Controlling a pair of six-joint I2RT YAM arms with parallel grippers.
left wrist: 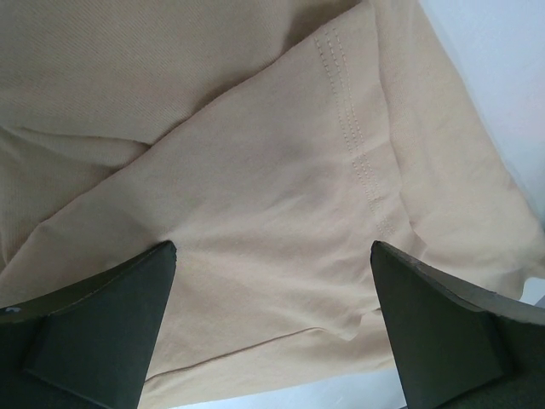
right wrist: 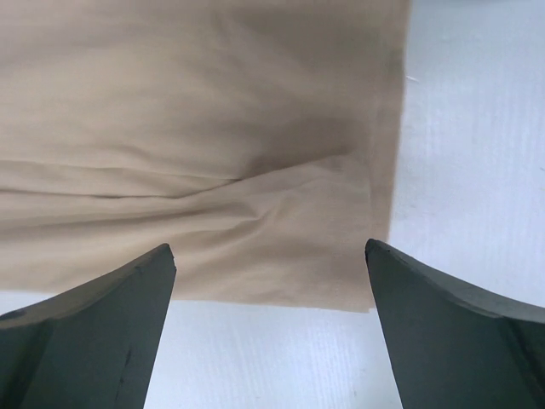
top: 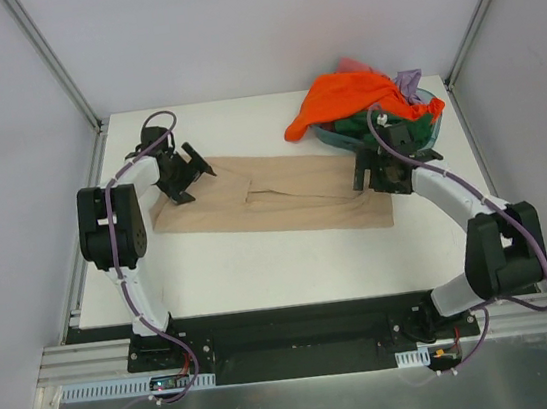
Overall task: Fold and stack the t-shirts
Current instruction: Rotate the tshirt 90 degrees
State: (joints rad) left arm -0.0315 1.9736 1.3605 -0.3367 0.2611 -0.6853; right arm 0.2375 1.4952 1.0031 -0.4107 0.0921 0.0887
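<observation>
Top view: the tan shirt (top: 273, 199) lies flat as a long folded strip. The left gripper (top: 197, 171) is at its left end and the right gripper (top: 360, 173) at its right end. An orange shirt (top: 345, 99) is heaped on the basin (top: 430, 128) beyond the right gripper.

Left wrist: jaws spread wide, nothing held. Creased tan cloth with a stitched hem (left wrist: 353, 145) lies below.

Right wrist: jaws spread wide. The shirt's smooth corner sits between them, with table (right wrist: 477, 153) to the right.
</observation>
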